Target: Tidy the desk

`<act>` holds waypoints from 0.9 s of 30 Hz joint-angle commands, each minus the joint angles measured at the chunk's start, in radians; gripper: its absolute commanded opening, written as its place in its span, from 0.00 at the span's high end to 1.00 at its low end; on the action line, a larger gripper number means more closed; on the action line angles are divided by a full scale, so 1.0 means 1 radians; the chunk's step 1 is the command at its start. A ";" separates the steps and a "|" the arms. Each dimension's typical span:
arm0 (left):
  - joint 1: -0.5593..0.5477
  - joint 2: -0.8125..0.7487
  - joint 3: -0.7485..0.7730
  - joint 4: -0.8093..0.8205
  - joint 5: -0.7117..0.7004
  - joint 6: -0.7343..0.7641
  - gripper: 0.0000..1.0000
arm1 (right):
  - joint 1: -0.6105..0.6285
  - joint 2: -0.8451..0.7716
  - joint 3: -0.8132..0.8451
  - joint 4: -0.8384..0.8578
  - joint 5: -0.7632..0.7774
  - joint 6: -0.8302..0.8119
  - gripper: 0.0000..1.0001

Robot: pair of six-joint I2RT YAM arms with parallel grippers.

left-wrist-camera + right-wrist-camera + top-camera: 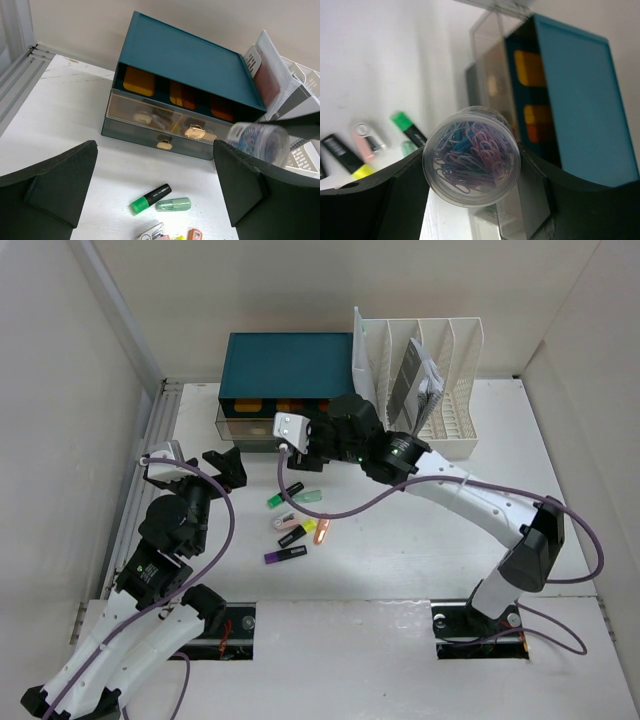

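Across the white tabletop (420,550) highlighters (295,525) are lying unsorted while the right gripper (470,175) is holding a paper-clip tub (257,140) near the teal drawer box (285,365), the left gripper (195,464) gaping empty.

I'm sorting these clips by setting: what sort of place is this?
Probably a mock office desk in a test booth with white walls: a teal drawer box, a slotted file rack holding papers, and loose highlighters on it.
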 commanded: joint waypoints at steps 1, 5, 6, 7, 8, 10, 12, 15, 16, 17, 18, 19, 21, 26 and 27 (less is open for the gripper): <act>0.001 -0.009 0.007 0.028 -0.009 -0.004 0.00 | 0.007 0.006 0.003 0.199 0.228 0.074 0.66; 0.001 0.000 0.007 0.028 -0.009 -0.004 0.00 | 0.007 0.044 0.035 0.260 0.379 0.111 0.66; 0.001 0.000 0.007 0.028 -0.009 -0.004 0.00 | 0.007 0.070 0.047 0.293 0.402 0.111 0.67; 0.001 0.000 0.007 0.028 -0.009 -0.004 0.00 | 0.007 0.080 0.058 0.303 0.445 0.111 0.67; 0.001 0.000 0.007 0.028 -0.009 -0.004 0.00 | -0.002 0.090 0.067 0.304 0.462 0.122 0.67; 0.001 0.000 0.007 0.028 -0.009 -0.004 0.00 | -0.002 0.109 0.096 0.326 0.502 0.140 0.74; 0.001 0.000 0.007 0.028 -0.009 -0.004 0.00 | -0.011 0.121 0.106 0.327 0.532 0.152 0.75; 0.001 0.000 0.007 0.028 0.000 -0.004 0.00 | -0.011 0.121 0.106 0.357 0.565 0.162 0.76; 0.001 0.000 0.007 0.028 0.000 -0.004 0.00 | -0.011 0.121 0.097 0.368 0.565 0.162 0.77; 0.001 0.009 0.007 0.028 0.000 -0.004 0.00 | -0.011 0.130 0.097 0.368 0.581 0.162 0.77; 0.001 0.009 0.007 0.028 0.000 -0.004 0.00 | -0.022 0.130 0.097 0.379 0.582 0.171 0.77; 0.001 0.009 0.007 0.028 0.000 -0.004 0.00 | -0.031 0.130 0.106 0.379 0.591 0.171 0.77; 0.001 0.009 0.007 0.028 0.000 -0.004 0.00 | -0.042 0.140 0.115 0.379 0.591 0.198 0.77; 0.001 0.018 0.007 0.028 0.000 -0.004 0.00 | -0.076 0.161 0.167 0.270 0.545 0.275 0.77; 0.001 0.018 0.007 0.028 0.000 -0.004 0.00 | -0.076 0.173 0.182 0.236 0.530 0.315 0.77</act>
